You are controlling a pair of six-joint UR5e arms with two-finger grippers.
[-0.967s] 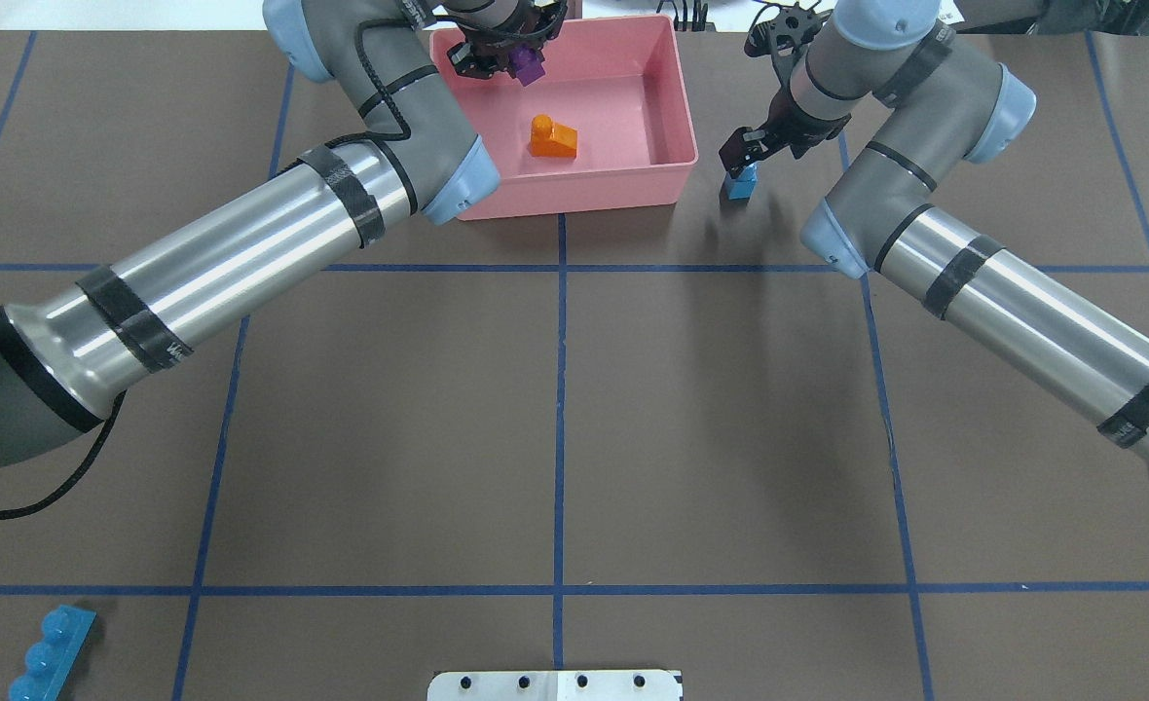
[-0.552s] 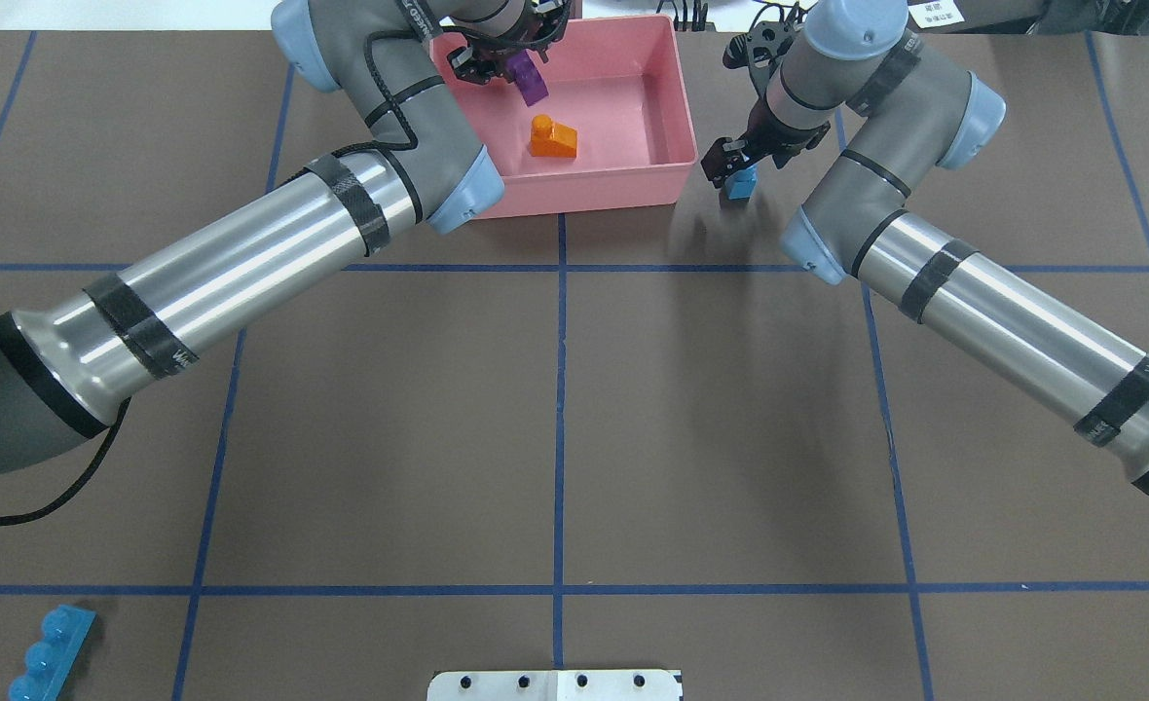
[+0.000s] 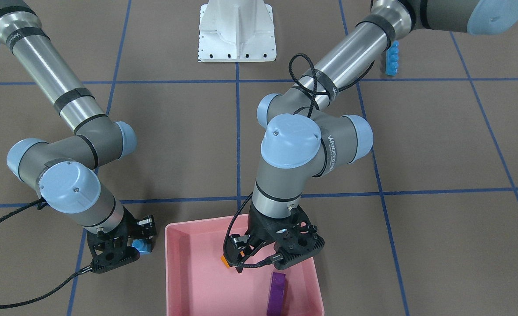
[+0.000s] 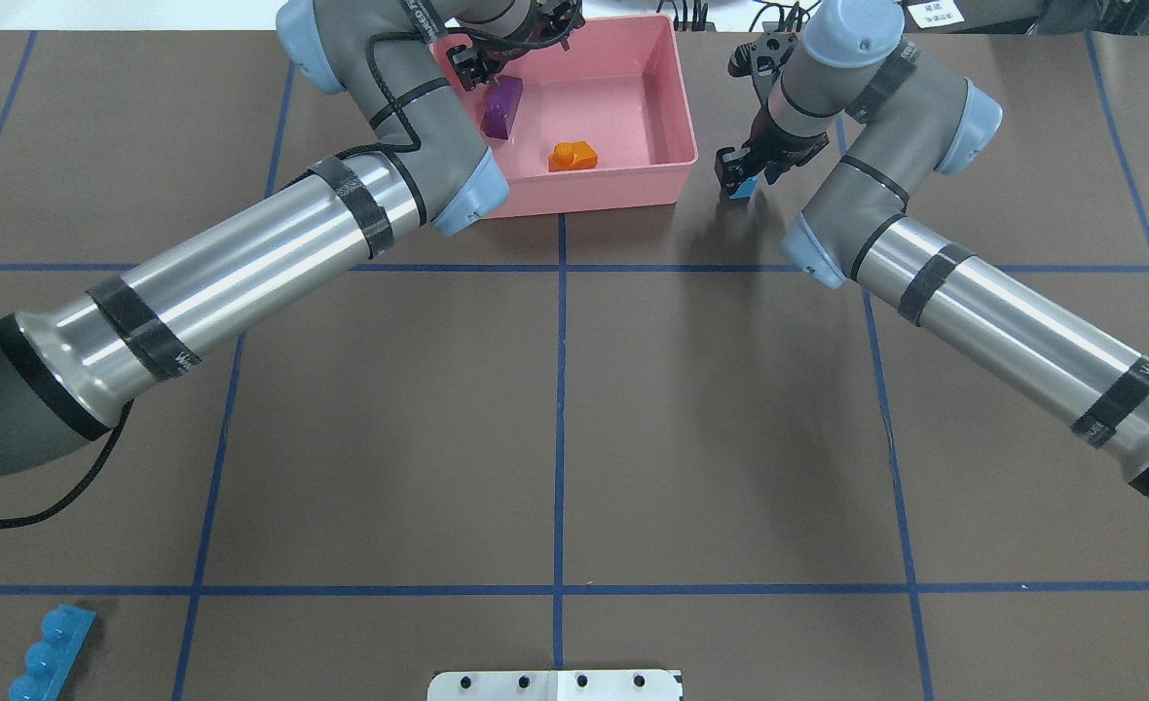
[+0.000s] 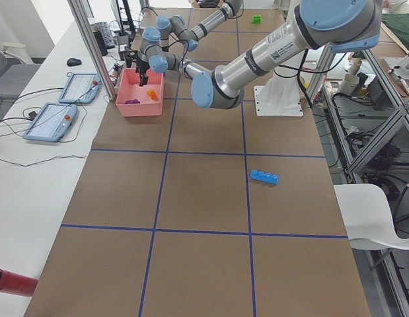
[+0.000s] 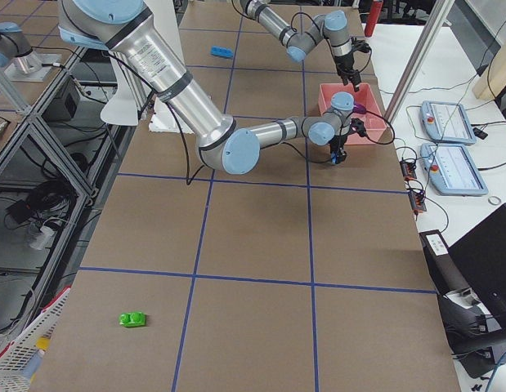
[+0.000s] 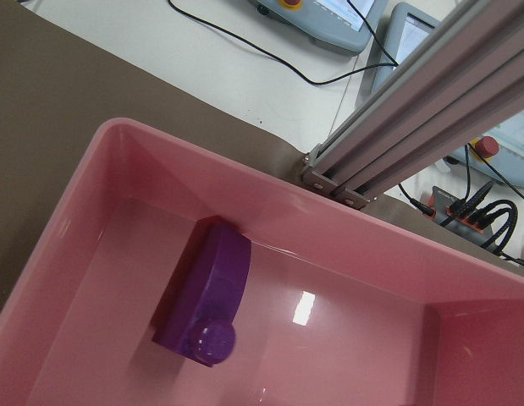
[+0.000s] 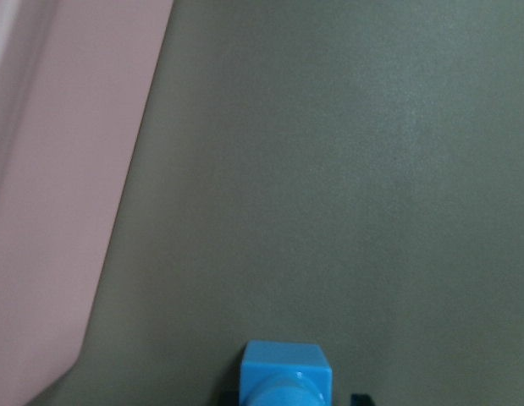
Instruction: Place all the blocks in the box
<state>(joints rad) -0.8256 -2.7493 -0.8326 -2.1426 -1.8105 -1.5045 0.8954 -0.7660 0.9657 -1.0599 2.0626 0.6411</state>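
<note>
The box sits at the far edge, mid-table. Inside it, the sloped block lies at the far left and another block lies by the middle of the near wall. The one-stud block is just right of the box's near right corner, between the right gripper's fingers. The four-stud block lies near left. The two-stud block lies well off at the near right end.
</note>
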